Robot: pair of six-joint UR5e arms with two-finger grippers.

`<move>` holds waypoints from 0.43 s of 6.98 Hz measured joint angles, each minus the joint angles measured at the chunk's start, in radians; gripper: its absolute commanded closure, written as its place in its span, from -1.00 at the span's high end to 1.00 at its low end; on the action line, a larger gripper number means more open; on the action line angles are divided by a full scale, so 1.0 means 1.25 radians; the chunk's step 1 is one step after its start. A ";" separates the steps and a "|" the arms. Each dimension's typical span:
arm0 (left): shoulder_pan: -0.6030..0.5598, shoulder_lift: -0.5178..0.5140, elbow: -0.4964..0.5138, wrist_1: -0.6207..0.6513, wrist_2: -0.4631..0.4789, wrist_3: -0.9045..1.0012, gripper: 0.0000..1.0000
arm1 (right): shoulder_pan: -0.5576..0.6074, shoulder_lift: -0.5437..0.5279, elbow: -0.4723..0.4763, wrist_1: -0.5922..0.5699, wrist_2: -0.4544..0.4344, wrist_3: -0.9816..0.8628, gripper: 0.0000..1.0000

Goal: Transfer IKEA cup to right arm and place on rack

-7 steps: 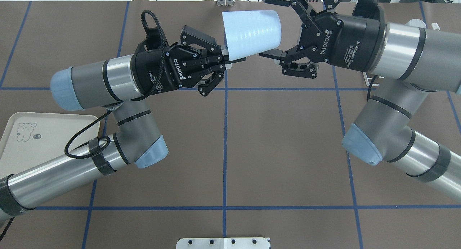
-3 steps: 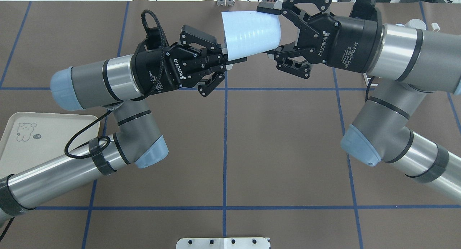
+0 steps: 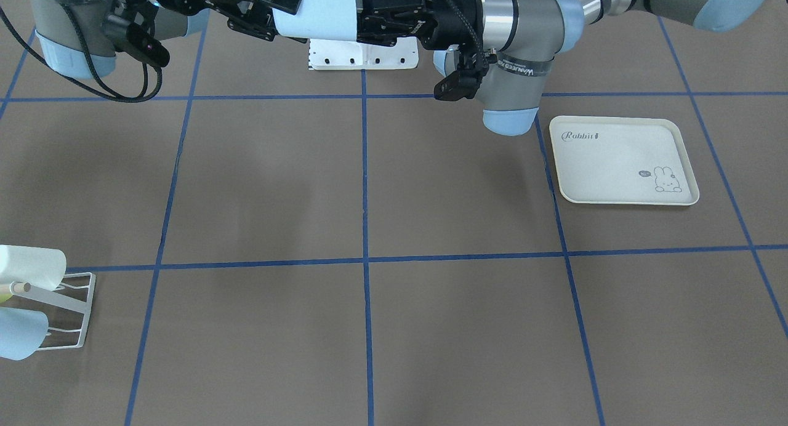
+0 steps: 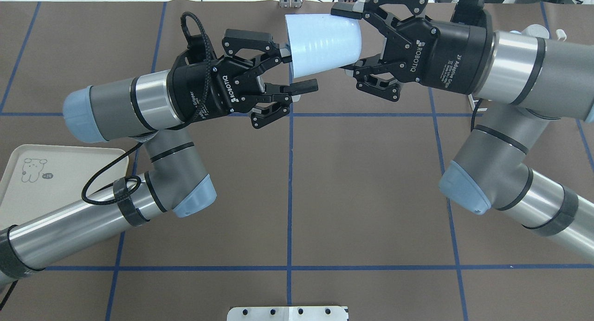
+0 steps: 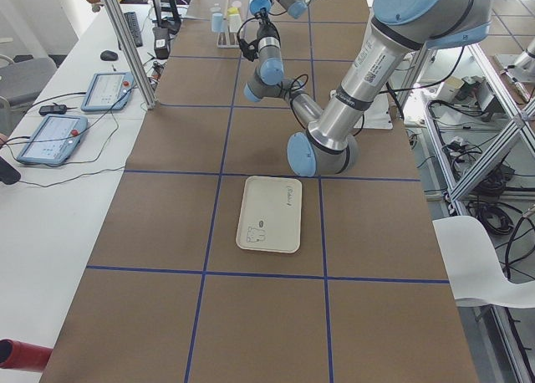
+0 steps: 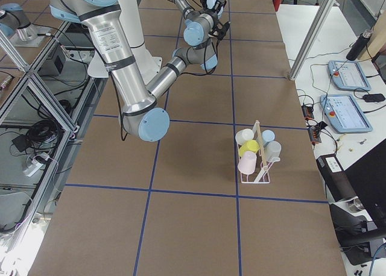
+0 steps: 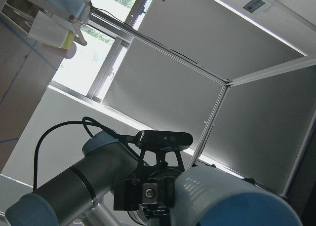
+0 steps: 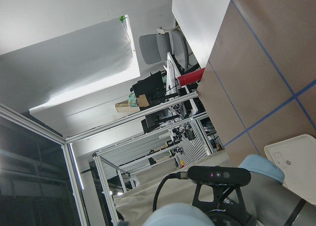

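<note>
The right gripper [image 4: 345, 39] is clamped across the base end of the pale blue IKEA cup [image 4: 320, 45], carrying it sideways in the air, well apart from the rack [image 3: 61, 306], while the left gripper [image 4: 297, 70], pinched on the rim a moment ago, now stands spread just beside it.

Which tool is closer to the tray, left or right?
Left. The left tool hangs open on the cup's side facing the tray; the right tool, shut on the cup, is on the far side.
</note>
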 measured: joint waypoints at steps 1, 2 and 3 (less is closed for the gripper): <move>-0.003 0.003 -0.003 0.000 0.001 0.003 0.08 | 0.005 -0.002 0.000 0.001 0.000 0.001 -1.00; -0.009 0.006 -0.001 0.001 0.003 0.009 0.08 | 0.019 -0.010 -0.003 0.000 0.000 -0.001 -1.00; -0.016 0.010 0.003 0.008 0.004 0.022 0.08 | 0.048 -0.026 -0.018 -0.003 0.001 -0.011 -1.00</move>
